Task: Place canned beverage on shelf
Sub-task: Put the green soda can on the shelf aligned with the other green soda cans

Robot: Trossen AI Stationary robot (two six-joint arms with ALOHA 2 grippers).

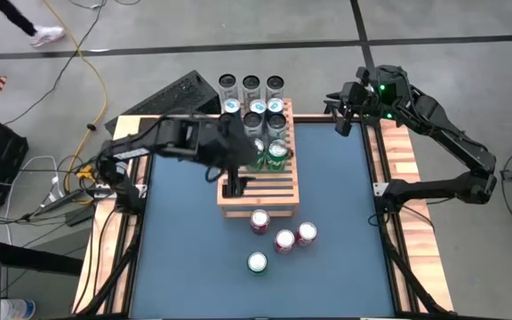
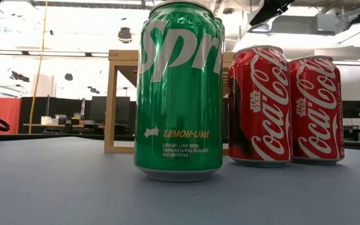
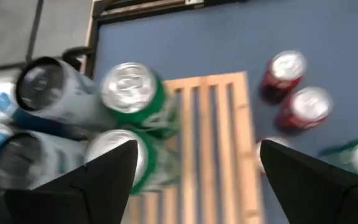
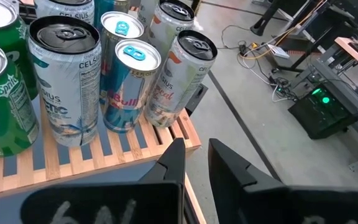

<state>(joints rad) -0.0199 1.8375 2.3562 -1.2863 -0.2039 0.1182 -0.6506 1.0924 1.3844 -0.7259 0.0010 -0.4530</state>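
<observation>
Crowding the far end of the shelf [image 1: 258,182], tall slim cans [image 1: 251,86] and two green cans [image 1: 276,153] stood just beyond the left gripper [image 1: 233,187], which hung open and empty over bare pale slats. Nearer, three red cans [image 1: 284,240] and a green can [image 1: 257,263] waited on the blue table [image 1: 327,222]. The right gripper [image 1: 343,114], nearly closed, idled beside the shelf's far corner.

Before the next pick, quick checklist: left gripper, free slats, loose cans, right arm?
1. Left gripper open and empty: ok, nothing sits between the fingers.
2. Free slats on the shelf: ok, near half is bare.
3. Loose cans upright on the table: ok, three red cans and one green can.
4. Shelved cans upright: ok.
5. Right gripper clear of the shelf: ok, parked at the far right corner.
</observation>
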